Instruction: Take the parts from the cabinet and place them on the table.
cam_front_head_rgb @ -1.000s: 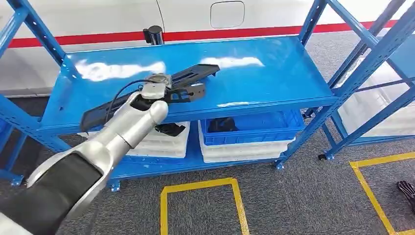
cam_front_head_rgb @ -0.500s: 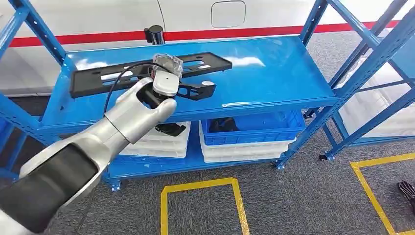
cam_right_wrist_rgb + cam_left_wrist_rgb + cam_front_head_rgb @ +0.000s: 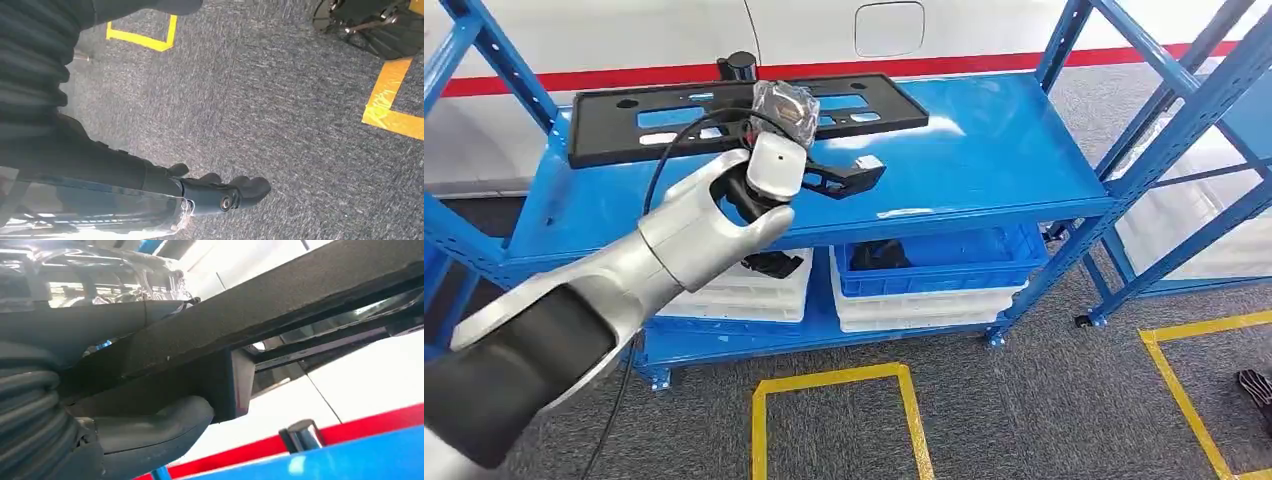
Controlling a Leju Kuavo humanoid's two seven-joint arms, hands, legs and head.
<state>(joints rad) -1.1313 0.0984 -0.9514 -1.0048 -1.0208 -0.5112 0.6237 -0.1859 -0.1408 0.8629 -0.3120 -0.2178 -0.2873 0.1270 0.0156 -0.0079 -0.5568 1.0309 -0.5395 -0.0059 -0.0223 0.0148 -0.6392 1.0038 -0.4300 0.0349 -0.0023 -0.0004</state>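
A long flat black part (image 3: 674, 120) with several cut-outs hangs level above the top shelf (image 3: 984, 150) of the blue cabinet. My left hand (image 3: 799, 160) grips it near its middle, dark fingers (image 3: 849, 178) sticking out beneath it. In the left wrist view the black part (image 3: 280, 305) runs across the picture, clamped against the grey thumb (image 3: 160, 425). My right hand (image 3: 220, 192) hangs over the grey carpet with nothing in it, its dark fingers loosely apart.
Under the top shelf stand white bins (image 3: 754, 290) and a blue bin (image 3: 944, 262) with dark parts inside. A second blue rack (image 3: 1214, 170) stands at the right. Yellow tape squares (image 3: 834, 380) mark the grey carpet. A black post (image 3: 742, 68) rises behind the shelf.
My left hand has lifted the black part off the top shelf, raising it up and back and swinging it from a slant to level.
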